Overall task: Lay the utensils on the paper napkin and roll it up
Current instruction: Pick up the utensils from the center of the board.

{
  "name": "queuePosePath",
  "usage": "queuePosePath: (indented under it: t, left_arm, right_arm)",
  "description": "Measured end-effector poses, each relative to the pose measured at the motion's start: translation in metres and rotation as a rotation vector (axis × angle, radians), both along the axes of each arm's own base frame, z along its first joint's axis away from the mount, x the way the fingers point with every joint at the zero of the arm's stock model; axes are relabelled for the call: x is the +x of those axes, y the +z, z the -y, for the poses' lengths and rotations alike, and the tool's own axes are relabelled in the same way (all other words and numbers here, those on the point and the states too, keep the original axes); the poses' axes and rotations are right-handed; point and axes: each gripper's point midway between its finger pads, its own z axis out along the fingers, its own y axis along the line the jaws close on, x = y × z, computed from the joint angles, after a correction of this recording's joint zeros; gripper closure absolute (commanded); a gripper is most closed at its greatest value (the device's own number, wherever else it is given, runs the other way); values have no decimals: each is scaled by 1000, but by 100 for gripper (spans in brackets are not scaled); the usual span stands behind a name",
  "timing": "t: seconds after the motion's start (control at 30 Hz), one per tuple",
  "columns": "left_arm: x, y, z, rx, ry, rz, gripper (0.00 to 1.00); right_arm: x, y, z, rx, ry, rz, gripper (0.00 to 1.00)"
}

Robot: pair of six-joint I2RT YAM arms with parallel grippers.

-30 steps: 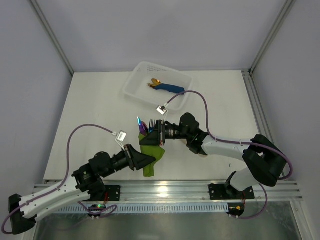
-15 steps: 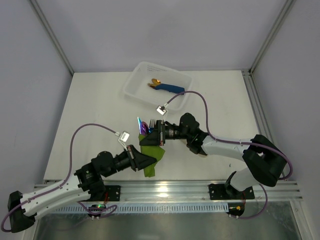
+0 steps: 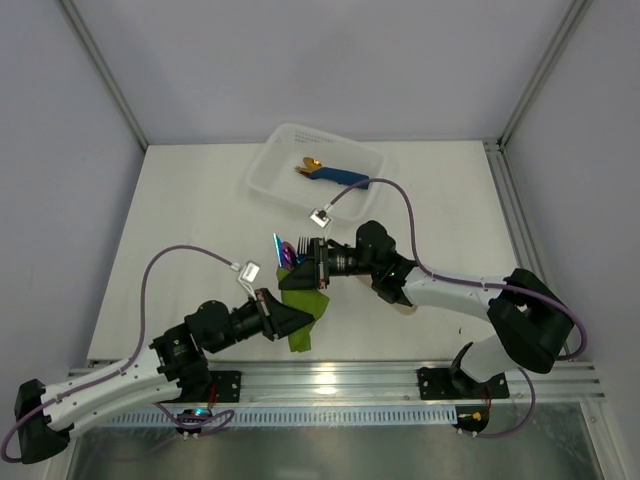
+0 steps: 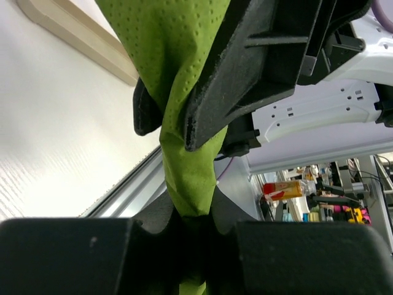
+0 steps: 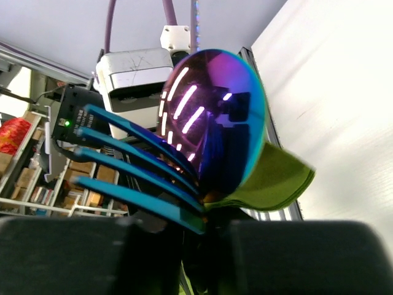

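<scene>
I saw the paper napkin (image 3: 303, 303), olive green and dimpled, twisted into a tight roll over the middle of the table (image 3: 180, 220). The left fingers (image 4: 92, 258) were clamped on its lower end and the right fingers (image 4: 258, 61) higher up. The utensils (image 5: 215, 123), a mirror-bright purple spoon and a blue fork, stuck out of its top.

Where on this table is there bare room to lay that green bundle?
Bare: the table left of the clear tray, and its far right corner beside the tray. Crowded: the middle, where the left gripper and right gripper clamp the paper napkin and utensils.
</scene>
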Motion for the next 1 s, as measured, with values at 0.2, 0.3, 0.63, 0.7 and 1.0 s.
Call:
queuePosePath:
  t: [0.2,0.3,0.63,0.7,1.0]
  left_arm:
    - [4,-6,-7,33,37,-3,100]
    - [5,-10,-10,48,47,-4,100]
    - [7,-11,-14,60,67,9,100]
    - [7,-9,-16,56,74,13,100]
    - [10,-3,-24,52,109,27,100]
  right_arm:
    - [3,-5,-1,-43,-3,18,54]
    - [4,-9,-1,-65,-9,22,45]
    - [11,-7,5,-77,-34,35,26]
    - [13,-7,7,-79,-42,35,23]
    - [26,-6,19,-109,-102,41,18]
